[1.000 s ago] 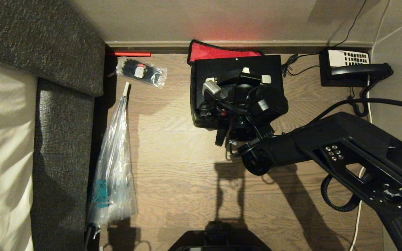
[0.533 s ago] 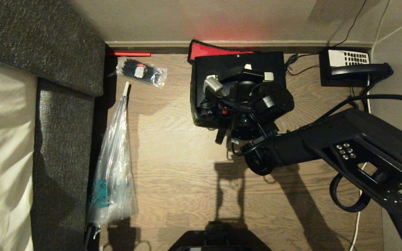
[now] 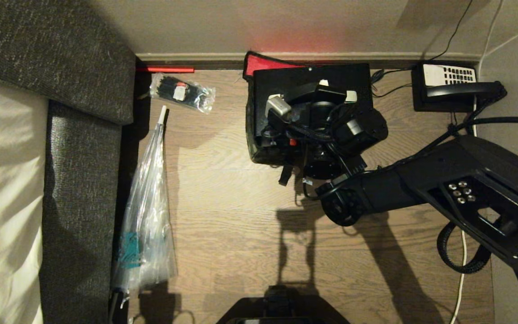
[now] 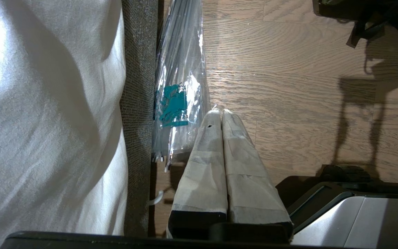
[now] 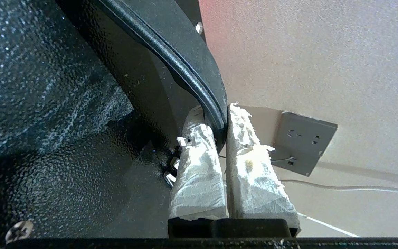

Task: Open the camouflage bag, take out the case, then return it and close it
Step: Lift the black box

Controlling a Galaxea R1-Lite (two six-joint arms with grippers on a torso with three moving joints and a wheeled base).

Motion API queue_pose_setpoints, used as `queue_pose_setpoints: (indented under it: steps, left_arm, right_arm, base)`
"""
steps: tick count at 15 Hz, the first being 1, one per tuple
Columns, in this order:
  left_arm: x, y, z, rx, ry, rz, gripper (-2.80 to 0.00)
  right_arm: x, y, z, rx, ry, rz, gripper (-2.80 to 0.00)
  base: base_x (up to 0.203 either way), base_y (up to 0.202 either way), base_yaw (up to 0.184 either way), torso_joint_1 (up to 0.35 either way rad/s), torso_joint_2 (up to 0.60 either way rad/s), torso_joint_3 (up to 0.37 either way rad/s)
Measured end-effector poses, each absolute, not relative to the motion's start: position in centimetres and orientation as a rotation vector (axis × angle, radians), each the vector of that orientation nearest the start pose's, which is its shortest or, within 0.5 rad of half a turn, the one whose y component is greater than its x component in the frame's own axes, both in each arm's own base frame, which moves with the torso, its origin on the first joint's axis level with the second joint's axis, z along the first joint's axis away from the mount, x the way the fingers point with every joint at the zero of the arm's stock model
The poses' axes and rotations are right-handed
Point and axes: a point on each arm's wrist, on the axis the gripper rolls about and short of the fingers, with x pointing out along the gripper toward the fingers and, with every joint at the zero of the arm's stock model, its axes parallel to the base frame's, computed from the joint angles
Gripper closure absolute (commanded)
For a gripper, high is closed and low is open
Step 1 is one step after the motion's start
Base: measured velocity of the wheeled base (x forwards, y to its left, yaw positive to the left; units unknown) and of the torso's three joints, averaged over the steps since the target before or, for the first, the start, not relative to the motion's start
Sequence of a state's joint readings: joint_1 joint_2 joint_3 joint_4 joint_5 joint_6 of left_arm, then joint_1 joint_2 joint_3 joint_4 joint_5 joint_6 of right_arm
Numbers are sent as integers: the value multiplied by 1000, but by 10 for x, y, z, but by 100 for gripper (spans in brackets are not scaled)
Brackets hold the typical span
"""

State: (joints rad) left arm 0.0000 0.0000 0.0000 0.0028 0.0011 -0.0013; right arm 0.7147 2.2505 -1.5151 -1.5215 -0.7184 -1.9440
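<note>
The right hand pinches the handle of the case, held over the open camouflage bag on the floor by the wall, while the left hand rests closed.

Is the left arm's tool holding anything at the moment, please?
No, the left tool has its taped fingers pressed together with nothing between them, above the wooden floor.

Bare floor lies open mid-room; bed bounds its left edge, telephone blocks the far right corner.
</note>
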Motion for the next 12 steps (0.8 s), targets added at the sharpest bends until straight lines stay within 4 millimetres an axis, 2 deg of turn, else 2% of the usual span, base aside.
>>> queue_pose_setpoints:
  steps: [12]
  left_arm:
    - [-23,0,75,-1,3,1,0]
  right_arm:
    - [320,270,257,-1356,-367,-519,0]
  base:
    - [0,0,0,0,0,0]
